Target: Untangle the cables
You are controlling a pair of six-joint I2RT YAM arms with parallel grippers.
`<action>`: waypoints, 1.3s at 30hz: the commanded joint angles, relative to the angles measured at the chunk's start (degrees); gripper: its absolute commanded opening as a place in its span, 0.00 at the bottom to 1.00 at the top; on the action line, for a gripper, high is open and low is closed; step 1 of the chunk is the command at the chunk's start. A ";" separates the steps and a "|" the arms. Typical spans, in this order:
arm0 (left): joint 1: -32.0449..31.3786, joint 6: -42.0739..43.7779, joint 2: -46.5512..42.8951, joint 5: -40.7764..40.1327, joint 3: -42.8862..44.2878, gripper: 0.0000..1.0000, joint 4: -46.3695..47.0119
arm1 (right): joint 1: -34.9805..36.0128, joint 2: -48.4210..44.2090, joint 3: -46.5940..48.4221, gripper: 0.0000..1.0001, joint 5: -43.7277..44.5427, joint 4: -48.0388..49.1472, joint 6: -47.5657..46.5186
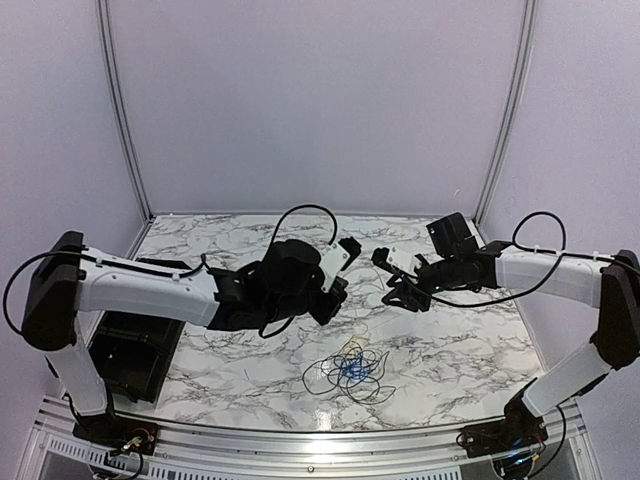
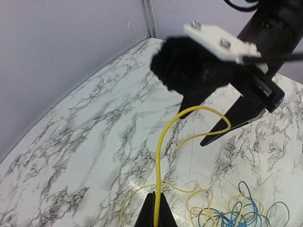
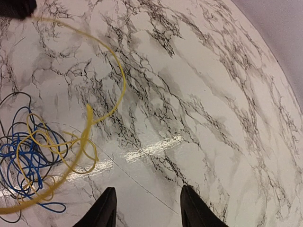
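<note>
Top external shows cables (image 1: 350, 372) — yellow, blue, black — loosely tangled.

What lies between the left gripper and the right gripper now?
The yellow cable: the left gripper, shut on it, holds one stretch that arcs up toward the open right gripper. The left wrist view shows it best.
</note>
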 commanded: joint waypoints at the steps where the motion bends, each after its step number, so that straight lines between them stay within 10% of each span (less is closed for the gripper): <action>1: 1.49 4.61 -8.57 -8.52 2.64 0.00 -12.60 | -0.35 0.27 0.10 0.48 2.72 1.23 -1.21; 19: 19.53 -3.30 -32.86 -28.03 -3.58 0.00 -45.66 | -0.30 -1.17 -0.75 0.49 4.12 1.45 -2.63; 39: 44.42 -3.88 -25.68 -24.86 -13.72 0.00 -35.59 | 0.01 -0.55 -0.87 0.48 4.20 0.56 -3.61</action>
